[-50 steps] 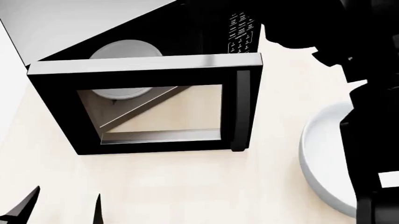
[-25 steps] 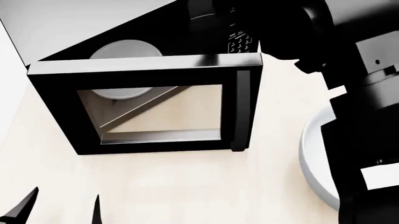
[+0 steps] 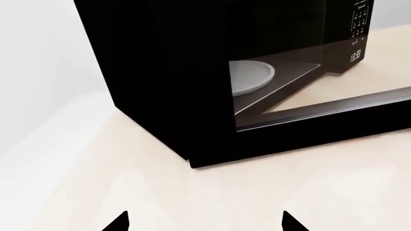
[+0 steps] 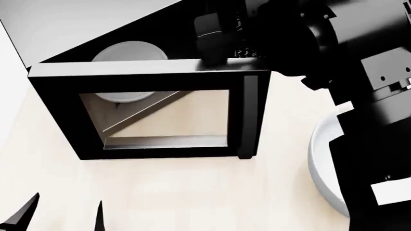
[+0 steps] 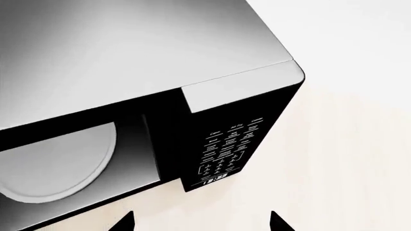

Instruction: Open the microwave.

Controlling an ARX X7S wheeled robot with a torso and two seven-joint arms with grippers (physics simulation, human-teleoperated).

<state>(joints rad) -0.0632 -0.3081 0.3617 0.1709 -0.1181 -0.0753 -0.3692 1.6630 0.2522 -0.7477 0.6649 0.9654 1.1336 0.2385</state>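
- Microwave (image 4: 77,43) door (image 4: 154,113) stands swung wide; turntable plate (image 4: 128,52) bare inside
- My left gripper (image 3: 204,222) spread; my right gripper (image 5: 200,220) spread above the keypad (image 5: 228,151)

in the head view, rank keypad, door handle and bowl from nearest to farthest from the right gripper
1. keypad, right beside the right gripper above the door's top edge
2. door handle, below it on the door's right side
3. bowl, far right on the counter

The right arm (image 4: 359,72) covers most of the microwave's keypad (image 4: 247,50) and half of a white bowl (image 4: 321,159) beside the microwave (image 4: 154,110) (its markings too small to read).
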